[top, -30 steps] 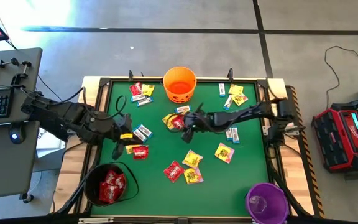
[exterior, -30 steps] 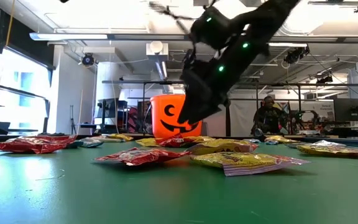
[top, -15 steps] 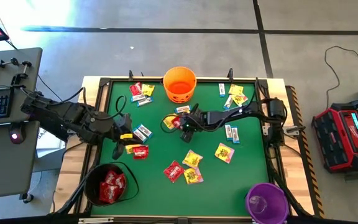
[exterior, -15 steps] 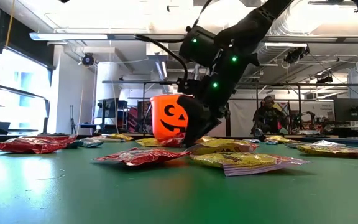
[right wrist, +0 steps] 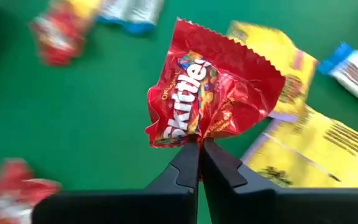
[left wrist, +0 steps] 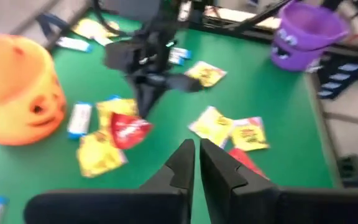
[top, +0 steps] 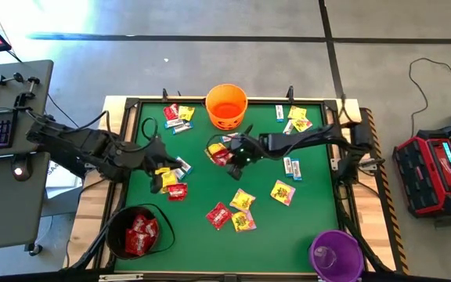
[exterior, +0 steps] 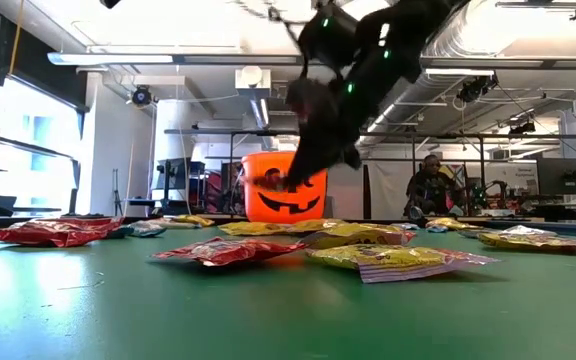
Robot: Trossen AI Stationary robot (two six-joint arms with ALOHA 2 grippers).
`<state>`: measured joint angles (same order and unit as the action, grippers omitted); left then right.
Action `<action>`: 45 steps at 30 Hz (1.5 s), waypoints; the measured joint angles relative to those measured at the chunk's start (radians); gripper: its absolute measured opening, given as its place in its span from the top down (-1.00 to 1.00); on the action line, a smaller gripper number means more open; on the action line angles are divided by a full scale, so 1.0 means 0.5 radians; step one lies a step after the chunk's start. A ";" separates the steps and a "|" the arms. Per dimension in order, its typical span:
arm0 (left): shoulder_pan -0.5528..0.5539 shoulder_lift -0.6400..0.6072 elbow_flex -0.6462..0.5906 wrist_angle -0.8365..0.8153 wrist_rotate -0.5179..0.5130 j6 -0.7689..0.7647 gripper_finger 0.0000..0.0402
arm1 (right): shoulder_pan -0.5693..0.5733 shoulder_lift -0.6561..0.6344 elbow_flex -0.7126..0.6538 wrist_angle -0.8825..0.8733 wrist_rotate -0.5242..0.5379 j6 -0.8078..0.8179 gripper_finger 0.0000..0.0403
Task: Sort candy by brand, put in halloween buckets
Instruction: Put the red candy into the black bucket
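Red crinkled Skittles packet (right wrist: pixel 211 94) hangs pinched in the right claw (right wrist: pixel 199 149). Yellow packets (right wrist: pixel 303 146) lie beneath; left claw (left wrist: pixel 196 155) is closed, empty

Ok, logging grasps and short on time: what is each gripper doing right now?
Left gripper: shut, holding nothing, above the green table.
Right gripper: shut on a red Skittles packet, lifted near the orange bucket.

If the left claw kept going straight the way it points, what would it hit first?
Probably the bare green table just beyond the left gripper, which tilts down. The nearest candy in that line is a yellow packet, though depth is hard to judge.
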<state>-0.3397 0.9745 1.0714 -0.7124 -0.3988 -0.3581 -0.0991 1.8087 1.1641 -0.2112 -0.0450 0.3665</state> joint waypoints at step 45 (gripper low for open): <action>0.143 0.572 -0.002 0.388 -0.374 2.034 0.96 | 0.017 -0.345 0.000 0.659 -0.739 0.418 0.95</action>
<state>-0.2684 1.2606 1.0706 -0.5182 -0.5859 0.6589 -0.0906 1.6363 1.1641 0.1183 -0.4144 0.5753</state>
